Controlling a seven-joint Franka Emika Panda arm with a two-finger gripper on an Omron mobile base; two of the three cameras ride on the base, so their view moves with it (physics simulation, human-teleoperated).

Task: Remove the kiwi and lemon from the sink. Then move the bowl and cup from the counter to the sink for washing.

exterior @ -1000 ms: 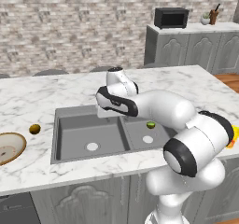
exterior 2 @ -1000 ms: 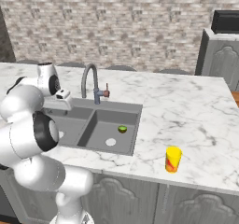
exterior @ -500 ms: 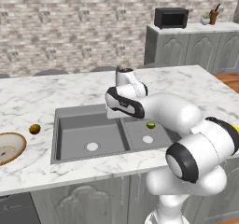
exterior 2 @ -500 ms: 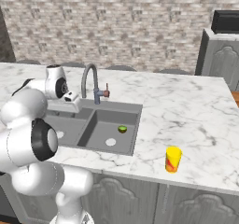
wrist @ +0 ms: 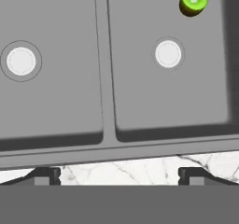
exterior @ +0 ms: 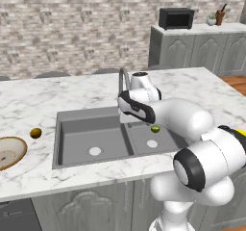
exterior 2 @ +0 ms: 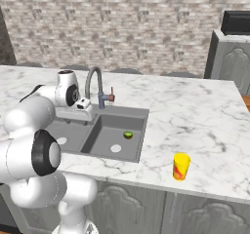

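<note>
1. One fruit remains in the sink [exterior: 91, 129]: the halved kiwi [wrist: 193, 2], green face up, lies in the upper right of the hand view, in the basin whose pale drain [wrist: 168, 53] sits just below it. In the left base view we see the same kiwi [exterior: 155, 128] at centre right, beside the arm.

2. We see no lemon in either basin. A small golden-brown round fruit [exterior: 35, 133] rests on the counter [exterior: 38, 100] at the left edge of the left base view; we judge that it may be the lemon already removed, though it is too small to identify surely.

3. Both dishes are not yet moved. The bowl [exterior: 8, 152] sits on the counter at lower left, cut off by the frame edge; the cup [exterior 2: 181, 166] stands on the counter at lower right of the right base view, well apart from the sink.

4. We judge the task at most a quarter done: the kiwi, bowl and cup remain.

5. The gripper [wrist: 119, 174] hangs above the sink's near edge with its fingertips [wrist: 46, 174] spread wide and nothing between them.

6. Hidden or unclear: the arm covers part of the faucet [exterior 2: 95, 84] and of the right basin in the left base view.
</note>
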